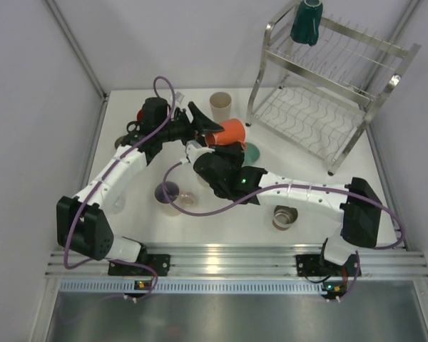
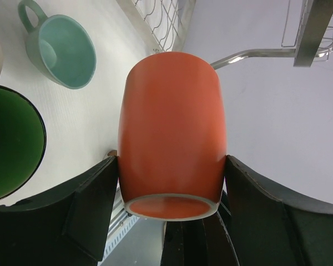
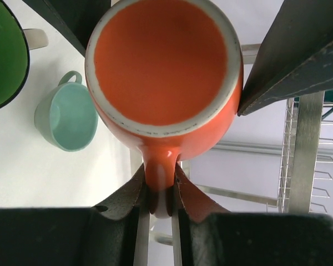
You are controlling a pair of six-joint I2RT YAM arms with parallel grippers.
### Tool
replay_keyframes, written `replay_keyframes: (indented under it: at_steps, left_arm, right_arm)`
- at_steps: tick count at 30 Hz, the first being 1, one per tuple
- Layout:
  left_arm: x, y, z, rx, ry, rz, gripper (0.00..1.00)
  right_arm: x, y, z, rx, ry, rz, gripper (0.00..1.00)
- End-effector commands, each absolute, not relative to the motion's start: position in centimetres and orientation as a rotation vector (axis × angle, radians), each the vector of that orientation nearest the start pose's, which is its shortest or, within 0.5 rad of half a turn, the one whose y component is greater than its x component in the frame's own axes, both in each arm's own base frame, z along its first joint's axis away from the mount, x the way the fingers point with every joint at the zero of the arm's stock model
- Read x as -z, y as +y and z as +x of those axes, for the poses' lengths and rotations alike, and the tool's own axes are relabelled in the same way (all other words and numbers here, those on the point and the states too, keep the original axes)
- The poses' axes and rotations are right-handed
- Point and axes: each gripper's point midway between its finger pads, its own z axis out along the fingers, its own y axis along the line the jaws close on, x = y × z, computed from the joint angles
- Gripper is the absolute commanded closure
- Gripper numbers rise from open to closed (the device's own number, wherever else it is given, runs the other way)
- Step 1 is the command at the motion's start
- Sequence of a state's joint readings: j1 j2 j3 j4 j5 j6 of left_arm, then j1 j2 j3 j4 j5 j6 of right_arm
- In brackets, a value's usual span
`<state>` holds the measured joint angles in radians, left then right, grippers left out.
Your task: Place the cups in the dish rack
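Above the table's [image 1: 235, 228] middle: our orange cup [image 1: 230, 132].
Left gripper [image 2: 172, 166]: wide, clasping its body.
Right gripper [image 3: 162, 194]: narrow, pinching the handle [image 3: 158, 177].
Risk: if our arms diverge, it wrenches loose.

Rack [image 1: 335, 92]: at the right rear of the counter [image 1: 221, 231].
Upended cup [image 1: 307, 21]: on the rack's top tier, at its left rear corner.
Mug [image 1: 230, 132]: at the centre, above the counter, between the fingers of the left end effector [image 2: 172, 160]. Its handle is pinched by the right end effector [image 3: 161, 185].
Tall cup [image 1: 220, 105]: behind the mug, left of the rack.
Handled cup [image 1: 252, 152]: on the counter, just right of the mug.
Lone cup [image 1: 284, 217]: at the front right, well apart.
Cup group [image 1: 172, 194]: front left of centre.
Rear mug [image 1: 139, 114]: at the left rear.
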<state>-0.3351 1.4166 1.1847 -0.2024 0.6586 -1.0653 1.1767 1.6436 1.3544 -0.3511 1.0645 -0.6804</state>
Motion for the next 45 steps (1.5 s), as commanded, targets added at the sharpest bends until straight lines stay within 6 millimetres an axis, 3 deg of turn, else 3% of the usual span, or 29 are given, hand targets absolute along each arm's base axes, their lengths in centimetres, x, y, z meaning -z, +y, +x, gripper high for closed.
replay_keyframes:
  at_steps: [1, 5, 6, 13, 21, 26, 29, 31, 32, 33, 39, 40, 42, 43, 45]
  left_arm:
    - [-33.5, -25.8, 34.0, 1.538, 2.06, -0.227, 0.4]
    - [-33.6, -25.9, 34.2, 1.536, 2.056, -0.224, 0.29]
    - [-33.6, -26.0, 34.2, 1.536, 2.058, -0.222, 0.22]
    - [-33.7, -26.0, 34.0, 1.546, 2.06, -0.211, 0.07]
    - [-33.1, -25.9, 34.0, 1.525, 2.082, -0.213, 0.02]
    - [-33.8, -23.5, 36.1, 1.466, 2.034, -0.277, 0.02]
    - [-35.6, -21.9, 37.2, 1.422, 1.968, -0.272, 0.02]
    - [-35.5, -20.4, 38.1, 1.342, 1.973, -0.296, 0.02]
    - [-36.4, -19.7, 38.4, 1.286, 1.957, -0.261, 0.02]
    - [-36.3, -18.5, 39.2, 1.219, 1.953, -0.296, 0.02]
    - [-36.3, -15.3, 38.8, 1.068, 1.94, -0.339, 0.02]
    - [-35.8, -14.7, 38.9, 1.03, 1.941, -0.359, 0.02]
    - [-35.5, -14.3, 38.5, 0.994, 1.947, -0.349, 0.02]
    - [-35.4, -14.3, 38.3, 0.991, 1.948, -0.346, 0.02]
    - [-35.1, -14.3, 37.8, 0.993, 1.951, -0.34, 0.02]
  right_arm:
    - [-28.4, 26.8, 30.8, 0.809, 1.591, -0.969, 1.0]
    - [-28.2, 26.7, 31.1, 0.815, 1.595, -0.967, 1.0]
    - [-28.1, 26.7, 31.1, 0.819, 1.595, -0.966, 1.0]
    - [-27.9, 26.4, 31.4, 0.836, 1.6, -0.958, 1.0]
    - [-27.4, 26.1, 31.7, 0.848, 1.603, -0.953, 1.0]
    - [-26.6, 25.7, 31.5, 0.835, 1.62, -0.961, 1.0]
    - [-26.7, 25.3, 31.2, 0.798, 1.632, -0.946, 1.0]
    - [-27.3, 25.3, 31.0, 0.71, 1.647, -0.911, 1.0]
    - [-27.2, 25.4, 30.9, 0.669, 1.66, -0.929, 1.0]
    - [-27.9, 25.2, 30.8, 0.62, 1.667, -0.89, 1.0]
    - [-32.1, 24.5, 31.0, 0.394, 1.686, -0.769, 1.0]
    - [-33.5, 24.4, 31.1, 0.355, 1.679, -0.732, 1.0]
    - [-34.8, 24.0, 31.4, 0.289, 1.692, -0.693, 1.0]
    - [-36.7, 24.0, 31.6, 0.244, 1.679, -0.654, 1.0]
    - [-38.4, 24.0, 31.9, 0.16, 1.671, -0.619, 1.0]
